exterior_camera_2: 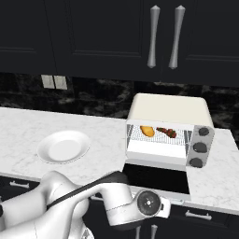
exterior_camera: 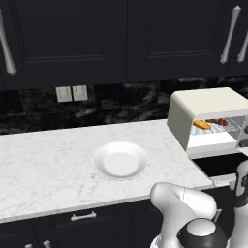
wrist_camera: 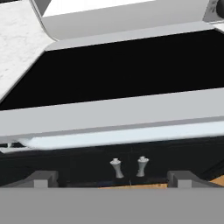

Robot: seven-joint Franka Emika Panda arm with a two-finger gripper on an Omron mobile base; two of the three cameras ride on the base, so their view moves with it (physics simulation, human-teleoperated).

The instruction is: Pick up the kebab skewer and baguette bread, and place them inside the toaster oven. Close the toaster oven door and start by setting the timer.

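Hanging open, toaster oven door (wrist_camera: 113, 116) just above fingers (wrist_camera: 130, 168) | fingers released, nothing held

Baguette bread (exterior_camera_2: 147, 131), kebab skewer (exterior_camera_2: 166, 132) inside toaster oven (exterior_camera_2: 168, 110)

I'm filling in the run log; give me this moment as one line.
baguette bread and kebab skewer: on rack in toaster oven | toaster oven door: open flat | gripper: below door handle, empty

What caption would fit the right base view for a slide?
Baguette bread and kebab skewer lie inside the toaster oven, toaster oven door open.
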